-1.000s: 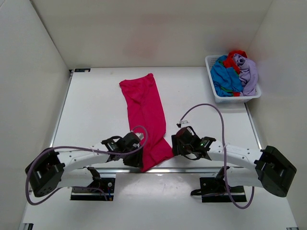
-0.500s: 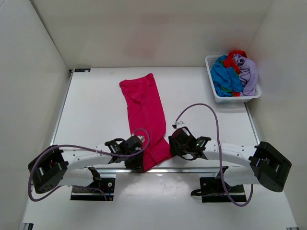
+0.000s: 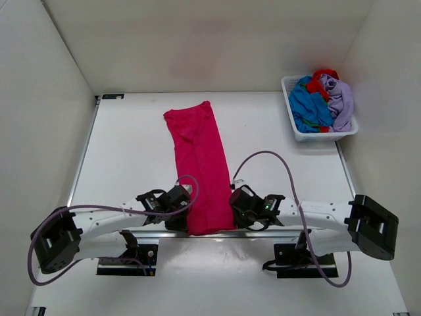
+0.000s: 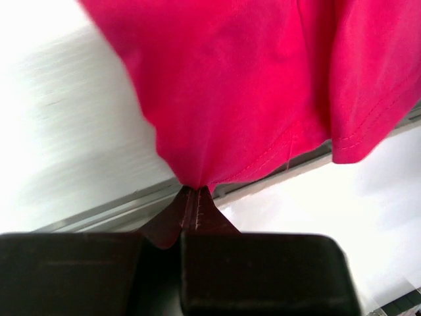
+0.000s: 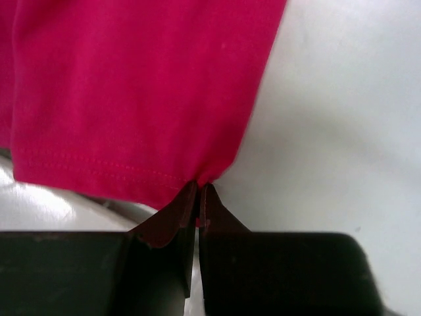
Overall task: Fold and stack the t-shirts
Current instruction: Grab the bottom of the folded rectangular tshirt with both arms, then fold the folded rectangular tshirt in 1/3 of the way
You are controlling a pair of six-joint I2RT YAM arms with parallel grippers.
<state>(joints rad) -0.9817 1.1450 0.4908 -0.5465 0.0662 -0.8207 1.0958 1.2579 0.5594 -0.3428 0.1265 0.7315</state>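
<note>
Lit brightly and evenly from above in the top view, with soft, faint shadows on the worktop [image 3: 131, 145]. Glares white in both wrist views; blurs the upper-left edge of the pink t-shirt [image 4: 263, 85] at the left wrist.

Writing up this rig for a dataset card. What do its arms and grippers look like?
Left arm and right arm: white tubes, boxy black joint housings, each trailing a looping pale-purple cable. Left gripper and right gripper: black blocks with thin dark-brown fingers tapering to points.
</note>
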